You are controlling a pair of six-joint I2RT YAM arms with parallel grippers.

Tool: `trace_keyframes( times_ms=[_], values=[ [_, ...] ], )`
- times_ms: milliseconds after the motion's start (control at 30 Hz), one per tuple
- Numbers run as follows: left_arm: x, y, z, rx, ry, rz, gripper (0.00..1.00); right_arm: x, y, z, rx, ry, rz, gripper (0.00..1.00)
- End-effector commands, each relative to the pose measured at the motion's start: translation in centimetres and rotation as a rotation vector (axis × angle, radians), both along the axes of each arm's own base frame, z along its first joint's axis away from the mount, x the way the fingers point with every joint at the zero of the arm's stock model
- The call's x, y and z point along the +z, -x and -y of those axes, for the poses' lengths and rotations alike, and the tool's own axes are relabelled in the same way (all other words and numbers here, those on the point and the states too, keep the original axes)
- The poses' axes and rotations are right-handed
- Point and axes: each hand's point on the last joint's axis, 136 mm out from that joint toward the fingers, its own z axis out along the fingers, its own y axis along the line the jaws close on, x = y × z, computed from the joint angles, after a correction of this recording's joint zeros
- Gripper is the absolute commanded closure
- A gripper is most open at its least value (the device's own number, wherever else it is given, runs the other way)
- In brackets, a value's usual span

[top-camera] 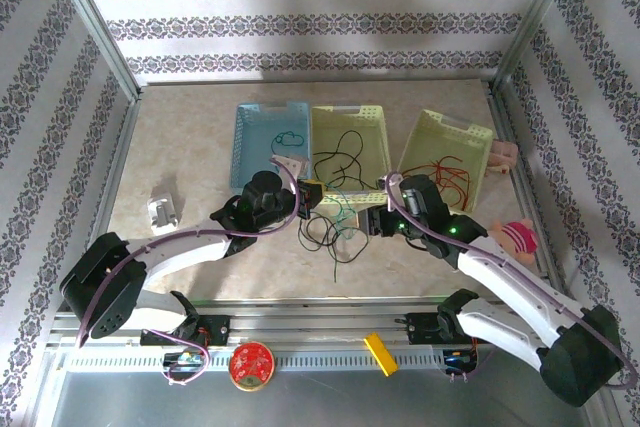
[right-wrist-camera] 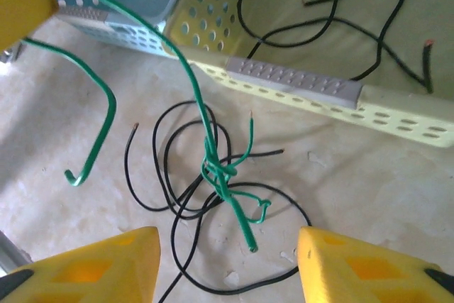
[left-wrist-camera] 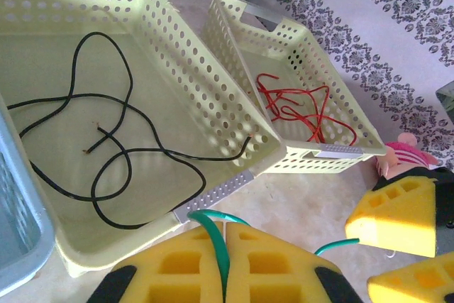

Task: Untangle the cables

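Both left gripper (left-wrist-camera: 225, 243) fingers pinch the green cable (left-wrist-camera: 213, 226); the right gripper (right-wrist-camera: 228, 246) stands half spread astride its tangled end, touching nothing

Same build on left arm (top-camera: 190, 247) and right arm (top-camera: 505, 277) – white tapered links, black rounded joint housings, a thick purple cable (top-camera: 180, 237) routed along each. The right arm has a small green light (top-camera: 452, 230) lit near the wrist. On left gripper (left-wrist-camera: 225, 271) and right gripper (right-wrist-camera: 227, 267), 2 chunky yellow fingers (right-wrist-camera: 92, 267) each, with recessed rectangular pockets – black at the roots.
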Motion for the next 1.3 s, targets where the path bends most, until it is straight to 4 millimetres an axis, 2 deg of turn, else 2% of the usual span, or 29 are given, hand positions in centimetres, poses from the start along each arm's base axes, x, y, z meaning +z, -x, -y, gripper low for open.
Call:
trace_keyframes(
  times_ms=[0,133,267,367,567,733,1000,1267],
  values=[
    [3.4,0.1,0.8,-0.013,0.045,0.076,1.00,1.8,-1.9,2.7,-0.176,-0.101,0.061,0.44],
    [5.8,0.1,0.8,-0.009,0.076,0.119,1.00,2.0,-2.7,6.8,-0.372,-0.210,0.063,0.43],
    [8.8,0.0,0.6,0.002,0.127,0.174,1.00,0.7,-2.3,8.3,-0.439,-0.229,0.012,0.41],
    [11.3,0.0,0.7,0.003,0.176,0.217,1.00,-0.1,-1.8,7.0,-0.371,-0.261,-0.047,0.41],
    [14.7,0.2,1.4,-0.033,0.243,0.268,1.00,2.9,-1.7,3.4,-0.159,-0.413,-0.022,0.41],
    [15.5,0.3,1.5,-0.037,0.272,0.283,1.00,2.8,-1.8,2.5,-0.129,-0.454,-0.052,0.40],
    [15.5,0.4,1.6,-0.041,0.273,0.290,1.00,2.7,-1.9,0.4,-0.036,-0.458,-0.109,0.40],
    [15.9,0.9,1.9,-0.063,0.275,0.301,1.00,2.2,-2.7,0.2,-0.048,-0.475,-0.117,0.40]
  ],
)
